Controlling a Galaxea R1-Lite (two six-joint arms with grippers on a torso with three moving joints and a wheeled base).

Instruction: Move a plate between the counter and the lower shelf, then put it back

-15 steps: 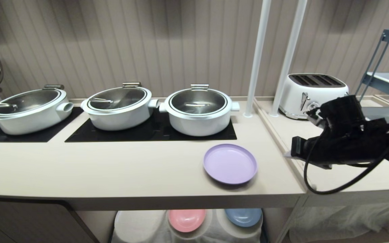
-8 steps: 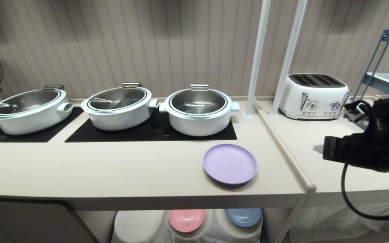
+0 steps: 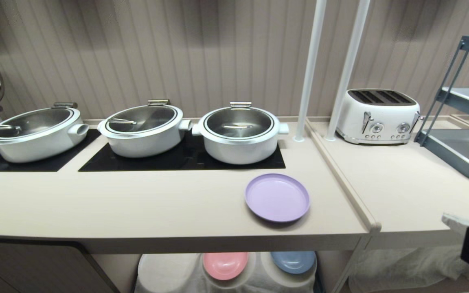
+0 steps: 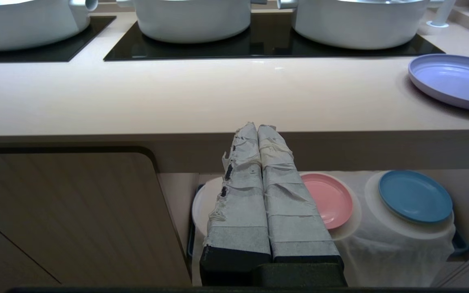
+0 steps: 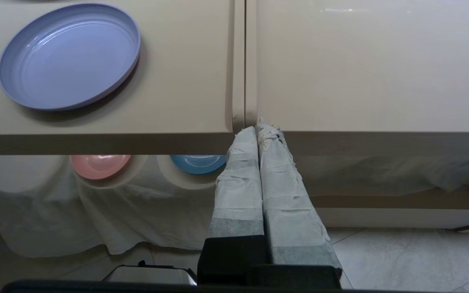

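While the lilac plate lies flat on the beige worktop, you can see it sits near the front edge, just in front of the rightmost black hob panel and the white pot standing on it. Nothing touches the plate.

Your right end effector is low at the front of the worktop, well to the right of the plate; in the head view only its tip shows at the lower right corner. Its two tape-wrapped fingers are pressed together with nothing between them, and in the right wrist view their tips line up with the seam where the two worktop sections meet.

Your left end effector is parked below the worktop's front edge, its wrapped fingers also pressed together and empty, pointing toward the lower shelf.

On that lower shelf you have a pink plate and a blue plate, each resting on a round stand covered in white cloth. Three more white pots stand on the hob panels to the left. On the right worktop section stand a white toaster and a grey tiered rack, and two white poles rise behind the plate.
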